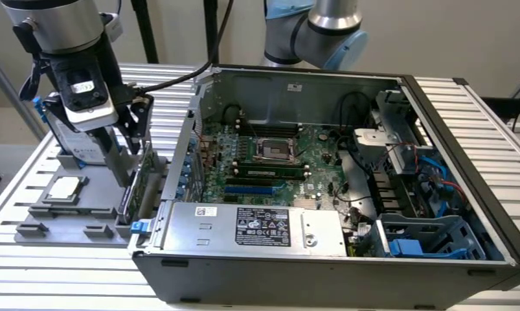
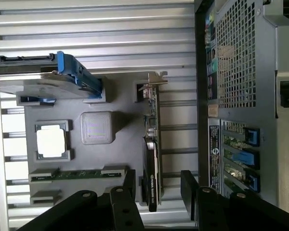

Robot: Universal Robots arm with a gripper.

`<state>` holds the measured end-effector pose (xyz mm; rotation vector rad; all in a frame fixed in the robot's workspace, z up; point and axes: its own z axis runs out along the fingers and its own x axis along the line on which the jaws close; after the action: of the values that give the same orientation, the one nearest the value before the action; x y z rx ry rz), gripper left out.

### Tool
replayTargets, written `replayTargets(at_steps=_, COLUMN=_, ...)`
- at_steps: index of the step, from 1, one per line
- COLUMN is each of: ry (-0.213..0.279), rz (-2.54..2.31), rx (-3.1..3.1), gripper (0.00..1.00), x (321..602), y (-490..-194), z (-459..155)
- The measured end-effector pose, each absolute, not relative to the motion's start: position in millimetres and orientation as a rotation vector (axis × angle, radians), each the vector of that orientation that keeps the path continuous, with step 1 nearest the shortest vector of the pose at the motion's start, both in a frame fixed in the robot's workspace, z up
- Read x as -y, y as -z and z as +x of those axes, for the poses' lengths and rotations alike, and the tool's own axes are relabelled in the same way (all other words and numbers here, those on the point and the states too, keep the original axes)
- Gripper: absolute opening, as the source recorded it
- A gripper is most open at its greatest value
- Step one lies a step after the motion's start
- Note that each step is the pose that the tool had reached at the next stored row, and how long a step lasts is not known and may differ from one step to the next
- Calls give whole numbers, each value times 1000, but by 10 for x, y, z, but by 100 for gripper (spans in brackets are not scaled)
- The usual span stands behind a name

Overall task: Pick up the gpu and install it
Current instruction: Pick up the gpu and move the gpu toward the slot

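One gray holder (image 1: 65, 217) on the exterior view's left keeps the gpu (image 2: 151, 144) standing on edge, likely so the gripper (image 2: 159, 190), empty with jaws spread wide, can straddle it. The open computer case (image 1: 329, 278) sits to the right.

**Wrist view:** the gripper (image 2: 159, 188) body, hard drive (image 2: 33, 83) and case (image 2: 241, 57) are cut by the frame edges. The gpu (image 2: 152, 159) is seen edge-on, so its faces are hidden.

**Exterior view:** the arm (image 1: 78, 71) covers part of the hard drive, and the case's front is cut off. The print on the power supply label (image 1: 261, 228) is too small to read.
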<state>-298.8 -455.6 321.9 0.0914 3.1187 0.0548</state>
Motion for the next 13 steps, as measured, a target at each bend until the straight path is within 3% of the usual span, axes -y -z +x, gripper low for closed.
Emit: replayTargets(at_steps=13, ry=-55, rz=91, rx=-3119, gripper=51, x=4579, y=-2981, z=-2988)
